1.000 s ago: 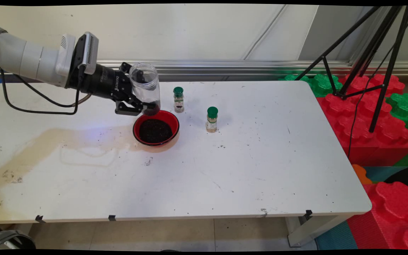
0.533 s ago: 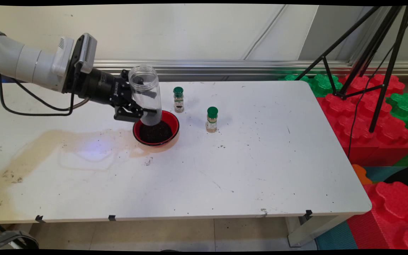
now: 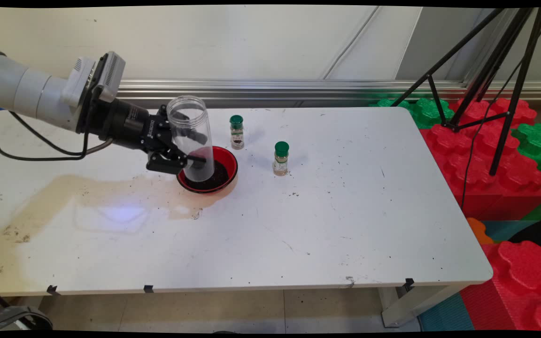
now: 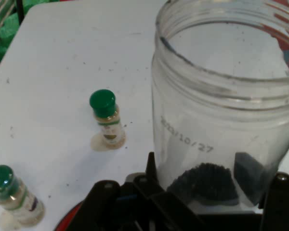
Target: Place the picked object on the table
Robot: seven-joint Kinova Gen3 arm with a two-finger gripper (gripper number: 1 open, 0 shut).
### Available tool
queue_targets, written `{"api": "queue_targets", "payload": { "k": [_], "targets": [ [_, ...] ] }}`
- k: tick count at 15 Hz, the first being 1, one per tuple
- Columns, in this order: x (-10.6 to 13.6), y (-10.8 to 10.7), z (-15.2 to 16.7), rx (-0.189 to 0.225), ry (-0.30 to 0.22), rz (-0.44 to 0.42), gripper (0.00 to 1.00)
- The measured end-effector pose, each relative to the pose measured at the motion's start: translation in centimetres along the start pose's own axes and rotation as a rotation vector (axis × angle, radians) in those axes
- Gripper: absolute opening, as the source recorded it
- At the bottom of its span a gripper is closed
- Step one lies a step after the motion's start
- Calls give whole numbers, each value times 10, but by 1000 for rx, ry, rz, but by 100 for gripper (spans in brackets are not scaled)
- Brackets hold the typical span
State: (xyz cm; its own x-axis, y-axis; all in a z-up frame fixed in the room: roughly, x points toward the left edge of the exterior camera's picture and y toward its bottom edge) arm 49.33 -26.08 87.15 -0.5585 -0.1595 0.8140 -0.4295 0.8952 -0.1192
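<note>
Main view. My claw (image 3: 190,155) is clenched on the clear, lidless plastic jar (image 3: 190,136), just left of frame centre in the upper half. The jar stands nearly upright, mouth up and tipped slightly toward the upper left; its base is held in the air well above the red round bowl of dark granules (image 3: 226,162). A small dark remnant lies at the jar's bottom. Right of the bowl, near it, stands a small glass spice bottle with a green cap and dark contents (image 3: 236,132); further right, a second green-capped bottle with pale contents (image 3: 281,158). Both are apart from the jar. The white table (image 3: 345,225) carries my arm's tan shadow at left and scattered dark specks.

Judgement on handling: keep the grip firm and the jar's axis steady, move slowly, and hold the base clear of the bowl's rim so the bowl is not dragged or tipped toward the nearer spice bottle.

Hand view. The jar fills the right half, rim uppermost, dark grains at its bottom between my fingers (image 4: 245,180). The two green-capped bottles stand left of it on the table.

Change against the earlier main frames: the jar has moved sideways above the bowl, and my wrist has moved with it.
</note>
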Motion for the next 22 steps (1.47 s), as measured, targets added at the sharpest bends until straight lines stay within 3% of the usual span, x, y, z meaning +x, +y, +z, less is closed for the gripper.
{"api": "queue_targets", "payload": {
  "k": [12, 22],
  "targets": [
    [-45, 15, -22, -73, -8, -60, 0],
    [-88, 12, -46, -98, -18, -62, 0]
  ]
}}
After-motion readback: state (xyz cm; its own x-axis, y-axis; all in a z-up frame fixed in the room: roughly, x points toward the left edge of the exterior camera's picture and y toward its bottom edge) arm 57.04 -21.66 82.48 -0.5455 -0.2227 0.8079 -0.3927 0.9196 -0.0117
